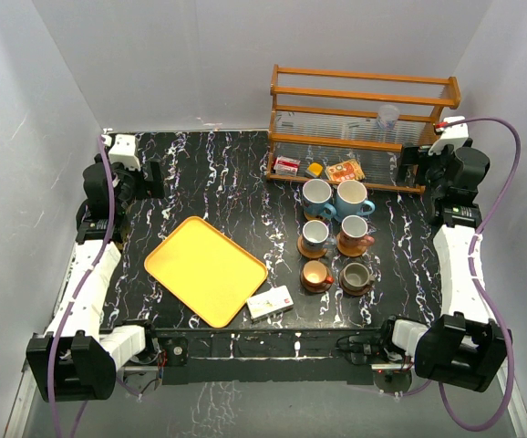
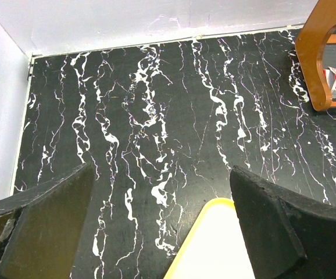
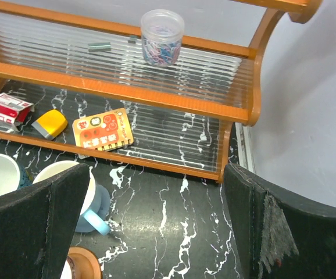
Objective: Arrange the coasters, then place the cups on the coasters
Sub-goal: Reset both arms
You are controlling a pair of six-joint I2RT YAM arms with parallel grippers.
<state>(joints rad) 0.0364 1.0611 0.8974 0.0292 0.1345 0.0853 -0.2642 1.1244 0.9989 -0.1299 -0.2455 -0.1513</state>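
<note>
The glossy black marble-look desk (image 1: 209, 173) had a smooth yellow tray (image 1: 204, 269) with rounded corners on its left half. The cups (image 1: 354, 234), glazed ceramic mugs with handles, sat in two columns of three, just in front of the wooden rack (image 1: 364, 96). The four nearer ones clearly sat on thin round coasters (image 1: 304, 249); I couldn't tell for the back two. The right tool (image 3: 156, 180) was much nearer, with the cups off to its left and toward the bases. The left tool (image 2: 162, 174) was across the tray from them. Both were wide open, holding nothing.
</note>
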